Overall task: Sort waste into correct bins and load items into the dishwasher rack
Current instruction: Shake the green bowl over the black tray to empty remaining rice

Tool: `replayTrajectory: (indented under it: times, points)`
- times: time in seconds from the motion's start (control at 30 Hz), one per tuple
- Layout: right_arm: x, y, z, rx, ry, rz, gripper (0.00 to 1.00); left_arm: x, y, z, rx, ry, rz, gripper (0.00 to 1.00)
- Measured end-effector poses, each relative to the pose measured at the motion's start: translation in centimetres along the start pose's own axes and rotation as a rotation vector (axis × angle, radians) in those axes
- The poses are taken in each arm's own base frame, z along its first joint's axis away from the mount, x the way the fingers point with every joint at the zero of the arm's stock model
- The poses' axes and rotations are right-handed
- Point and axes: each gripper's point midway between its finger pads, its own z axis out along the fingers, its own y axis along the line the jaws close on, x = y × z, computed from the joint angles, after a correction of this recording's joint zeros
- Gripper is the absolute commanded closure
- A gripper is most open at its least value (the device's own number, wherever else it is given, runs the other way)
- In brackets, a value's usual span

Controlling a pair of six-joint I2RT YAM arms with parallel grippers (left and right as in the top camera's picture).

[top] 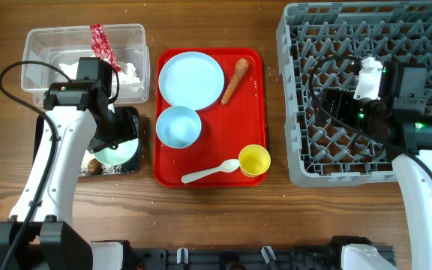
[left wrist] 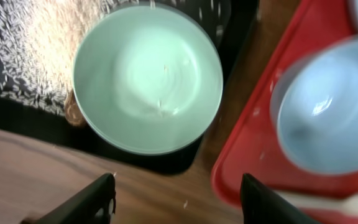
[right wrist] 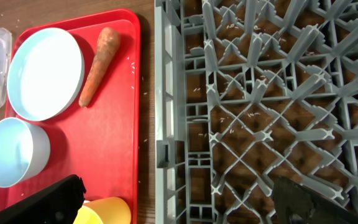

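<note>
Left wrist view has my left pincer [left wrist: 178, 186] spread wide and empty, hanging above the pale green bowl [left wrist: 148, 78]. The bowl sits mouth-up in the black tub [left wrist: 11, 115], tight against the wall nearest the red tray [left wrist: 253, 143]. Loose white grains [left wrist: 23, 37] are heaped beside it, and a small brown food scrap [left wrist: 72, 111] peeks from under its rim. My right pincer [right wrist: 179, 186] is likewise wide and holding nothing, over the left edge of the dishwasher rack [right wrist: 260, 93].

My worries are these. A few grains lie inside the bowl, so if I carry it across as it is, I judge they will end up in the rack, where white specks already show between the pegs. The rim looks smooth and thin, and an off-centre pinch could let it slip or flip, throwing grains onto the counter [top: 223, 217]. Coming down carelessly, one finger could catch the tray's raised edge. Overhead, the red foil wrapper [top: 102, 43] leans at the far rim of the clear tub [top: 36, 45], and my left arm passing close could knock it out.

As for writing, I can read none: no brand, label or lettering on any dish, tub, tray or rack.
</note>
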Motion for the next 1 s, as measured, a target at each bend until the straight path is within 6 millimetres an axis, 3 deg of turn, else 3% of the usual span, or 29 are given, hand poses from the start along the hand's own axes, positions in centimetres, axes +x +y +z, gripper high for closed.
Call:
replayTrajectory:
  times: [0.1, 0.17, 0.27, 0.37, 0.63, 0.7, 0.83, 0.93, 1.0]
  points:
    - [0.0, 0.0, 0.0, 0.000, -0.002, -0.001, 0.00, -2.9, -1.3, 0.9, 0.036, -0.112, -0.122, 0.39]
    - [-0.1, 0.0, 0.0, 0.000, -0.002, -0.001, 0.00, -4.6, -2.2, 2.8, 0.049, -0.133, -0.204, 0.41]
    - [0.0, 0.0, 0.0, 0.000, -0.002, 0.000, 0.00, -5.4, -2.7, 6.7, 0.024, -0.085, -0.301, 0.46]
    - [0.0, 0.0, 0.0, 0.000, -0.001, -0.001, 0.00, -5.0, -2.5, 9.0, -0.010, -0.038, -0.338, 0.53]
    - [0.0, 0.0, 0.0, 0.000, 0.000, 0.000, 0.00, -5.3, -1.4, 9.6, -0.020, -0.030, -0.396, 0.73]
    - [0.0, 0.0, 0.0, 0.000, -0.001, 0.000, 0.00, -5.5, -1.5, 9.6, -0.017, -0.039, -0.397, 0.82]
    - [0.0, 0.0, 0.0, 0.000, 0.000, 0.000, 0.00, -5.5, -1.5, 10.2, -0.023, -0.030, -0.399, 0.84]
    - [0.0, 0.0, 0.0, 0.000, 0.000, -0.016, 0.00, -5.4, -1.5, 10.3, -0.025, -0.026, -0.400, 0.96]
    - [0.0, -0.1, 0.0, 0.004, 0.000, -0.025, 0.00, -5.4, -1.4, 10.3, -0.029, -0.028, -0.401, 0.96]
